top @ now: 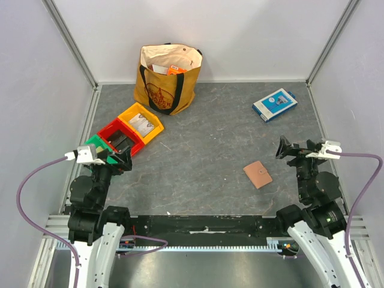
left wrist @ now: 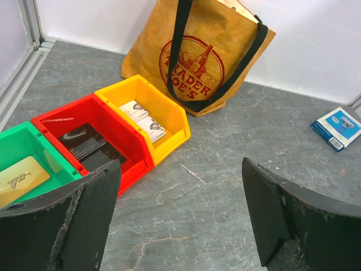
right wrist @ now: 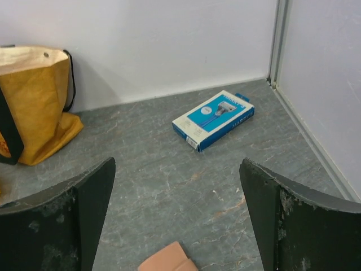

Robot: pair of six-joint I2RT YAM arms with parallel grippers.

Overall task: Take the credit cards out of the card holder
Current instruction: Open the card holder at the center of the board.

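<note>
The small pinkish-tan leather card holder [top: 257, 174] lies flat and folded shut on the grey marbled table [top: 204, 156], right of centre and slightly skewed. Only its far corner shows at the bottom edge of the right wrist view. No credit cards are visible; presumably they sit inside the fold.

The holder is judged light, soft and pliant. It lies low on the table, so a pinch from above would likely slide off. The better hold is across a short edge or at the snap tab, with one gripper pinning the body while the other lifts the flap. The cards are probably thin, stiff and slick, and best pinched by an exposed edge.

The right gripper [top: 283, 147] hovers near the holder, just beyond it, jaws spread wide and empty. The left gripper [top: 124, 161] is well apart from it, jaws likewise spread and empty, beside the row of green [top: 95, 144], red [top: 109, 129] and yellow plastic bins [top: 133, 111].

Farther back are a blue-and-white flat box [top: 275, 104] and a tan paper tote bag [top: 168, 78].
</note>
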